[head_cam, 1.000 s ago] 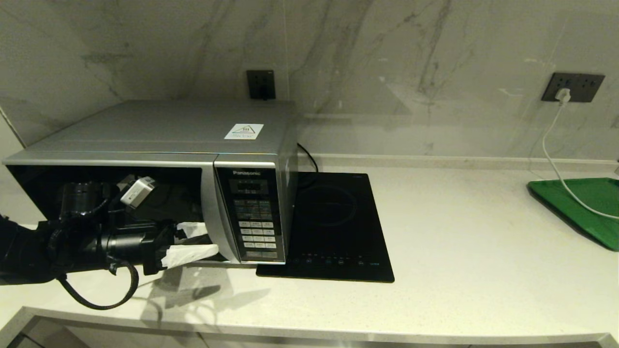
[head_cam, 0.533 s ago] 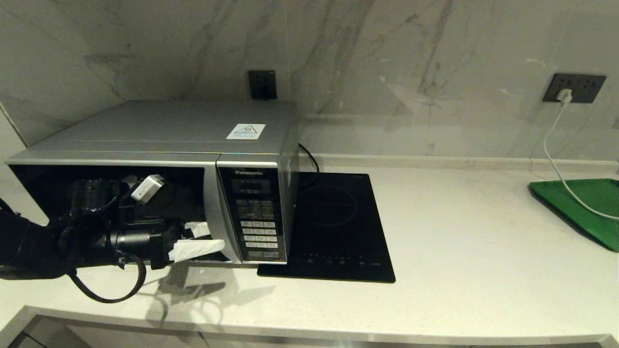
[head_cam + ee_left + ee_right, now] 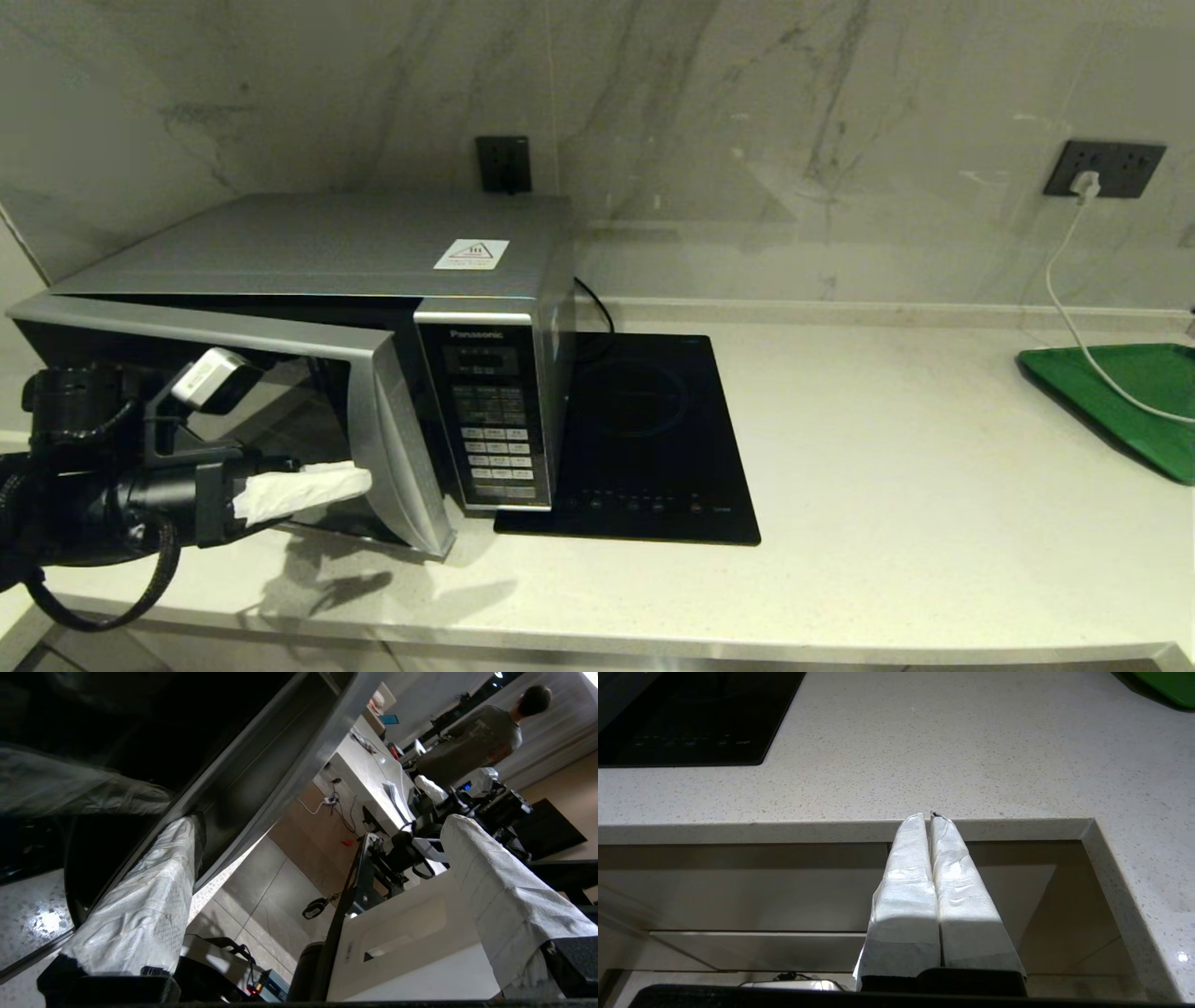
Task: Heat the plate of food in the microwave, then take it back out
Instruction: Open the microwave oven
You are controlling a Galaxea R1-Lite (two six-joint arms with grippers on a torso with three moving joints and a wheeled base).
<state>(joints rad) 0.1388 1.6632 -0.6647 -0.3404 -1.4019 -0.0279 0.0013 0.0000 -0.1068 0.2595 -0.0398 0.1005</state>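
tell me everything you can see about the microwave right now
The microwave is a large silver-grey Panasonic box at the left of the pale stone counter, against the marble wall. A small white warning sticker sits on its top. Its dark glass door, hinged on the left, stands partly ajar, free edge swung outward. The black button panel is to the door's right. The left hand, open, has one wrapped finger against the inner side of the door's handle. The black hob lies beside it. The inside is hidden.

One microwave (image 3: pixel 308 308), one black induction hob (image 3: pixel 644 439), one green tray (image 3: pixel 1120 397), two wall sockets (image 3: pixel 504 163), one white cable (image 3: pixel 1074 289), all on one counter (image 3: pixel 934 523).
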